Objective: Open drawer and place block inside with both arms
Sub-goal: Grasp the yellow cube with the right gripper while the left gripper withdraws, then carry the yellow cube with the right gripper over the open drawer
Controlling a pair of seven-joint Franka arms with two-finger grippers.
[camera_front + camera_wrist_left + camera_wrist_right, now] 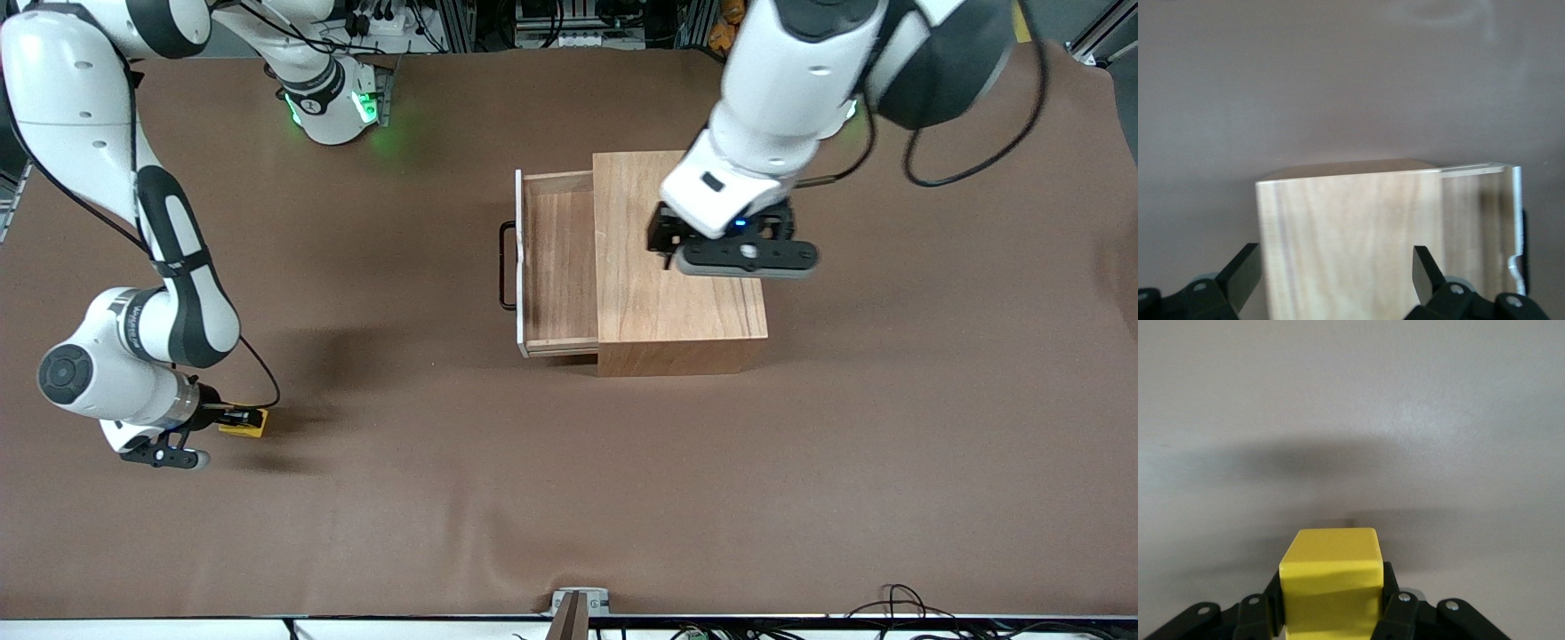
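The wooden box stands mid-table. Its drawer is slid out toward the right arm's end, with the black wire handle on its white-edged front. The tray looks bare inside. My left gripper hangs over the box top, open and holding nothing. In the left wrist view its fingers stand wide apart above the box, with the drawer beside it. My right gripper is low at the table, at the right arm's end. It is shut on the yellow block, which fills the gap between its jaws in the right wrist view.
A brown cloth covers the table. The right arm's wrist is low beside the block. A small metal bracket sits at the table edge nearest the front camera. Cables lie along that edge.
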